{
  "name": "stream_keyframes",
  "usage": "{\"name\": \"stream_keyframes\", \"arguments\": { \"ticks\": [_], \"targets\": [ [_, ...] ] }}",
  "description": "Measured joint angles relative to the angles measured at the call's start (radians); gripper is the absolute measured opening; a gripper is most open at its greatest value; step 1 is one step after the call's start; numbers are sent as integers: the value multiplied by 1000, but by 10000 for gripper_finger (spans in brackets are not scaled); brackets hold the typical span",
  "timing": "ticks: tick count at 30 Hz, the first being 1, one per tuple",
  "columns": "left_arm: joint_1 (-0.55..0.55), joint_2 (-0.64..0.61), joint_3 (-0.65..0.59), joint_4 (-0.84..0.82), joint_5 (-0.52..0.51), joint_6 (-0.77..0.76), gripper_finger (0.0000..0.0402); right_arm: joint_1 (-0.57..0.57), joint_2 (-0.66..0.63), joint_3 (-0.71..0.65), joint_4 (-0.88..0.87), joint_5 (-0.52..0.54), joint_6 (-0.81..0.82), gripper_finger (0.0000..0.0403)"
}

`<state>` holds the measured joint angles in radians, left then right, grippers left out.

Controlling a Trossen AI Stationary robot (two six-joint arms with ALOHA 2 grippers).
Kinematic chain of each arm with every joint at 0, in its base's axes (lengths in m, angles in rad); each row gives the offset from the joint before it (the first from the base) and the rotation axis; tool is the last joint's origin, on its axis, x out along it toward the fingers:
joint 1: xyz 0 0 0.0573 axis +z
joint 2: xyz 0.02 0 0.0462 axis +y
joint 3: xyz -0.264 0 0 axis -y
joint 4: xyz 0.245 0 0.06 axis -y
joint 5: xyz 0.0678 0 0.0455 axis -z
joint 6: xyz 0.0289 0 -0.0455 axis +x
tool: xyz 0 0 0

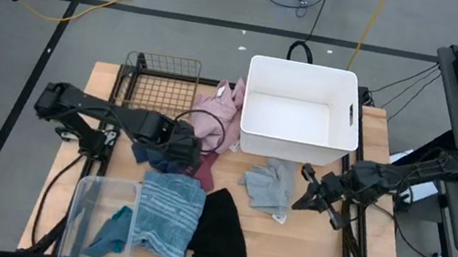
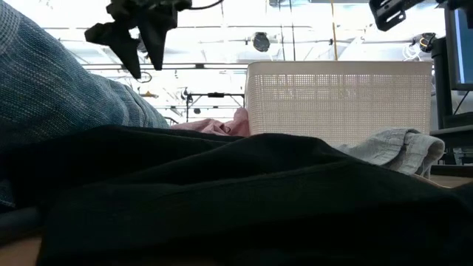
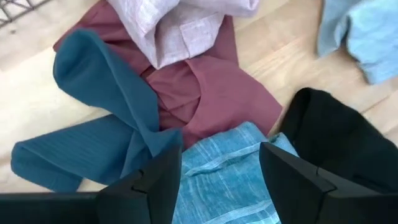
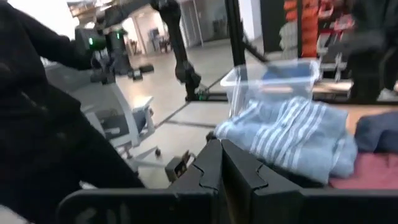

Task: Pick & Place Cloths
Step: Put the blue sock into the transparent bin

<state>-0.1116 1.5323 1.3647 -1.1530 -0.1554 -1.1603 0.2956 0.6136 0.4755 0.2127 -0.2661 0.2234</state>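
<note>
Several cloths lie on the wooden table: pink (image 1: 218, 108), maroon (image 1: 203, 175), navy (image 1: 146, 154), blue-striped (image 1: 167, 214), black (image 1: 220, 229) and grey (image 1: 271, 186). A teal one (image 1: 109, 231) lies in a clear box. My left gripper (image 1: 191, 152) hangs open above the pile, pointing steeply down. In its wrist view the open fingers (image 3: 221, 155) frame the striped cloth (image 3: 224, 180), with navy (image 3: 106, 106), maroon (image 3: 217, 93) and pink (image 3: 180, 25) beyond. My right gripper (image 1: 302, 194) is shut and empty, held level and raised beside the grey cloth, pointing toward the table's left (image 4: 221, 155).
A white bin (image 1: 256, 105) stands at the table's far edge, right of centre. A wire basket (image 1: 163, 81) sits at the far left. The clear plastic box (image 1: 95, 190) is at the near left corner. Bare wood shows near the front right.
</note>
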Motion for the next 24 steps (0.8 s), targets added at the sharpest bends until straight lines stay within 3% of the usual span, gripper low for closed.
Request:
{"name": "stream_keyframes", "arguments": {
  "ticks": [10, 15, 21, 24],
  "targets": [
    [95, 59, 0, -7, 55, 62, 219, -2, -134, 0, -83, 85, -7, 0],
    [143, 107, 0, -59, 75, 78, 219, -1, -143, 0, -87, 83, -7, 0],
    [197, 158, -3, -246, 51, 70, 219, -1, -142, 0, -83, 83, -7, 0],
    [215, 162, -27, -219, 73, 96, 219, -1, -142, 0, -83, 83, -7, 0]
  ]
}}
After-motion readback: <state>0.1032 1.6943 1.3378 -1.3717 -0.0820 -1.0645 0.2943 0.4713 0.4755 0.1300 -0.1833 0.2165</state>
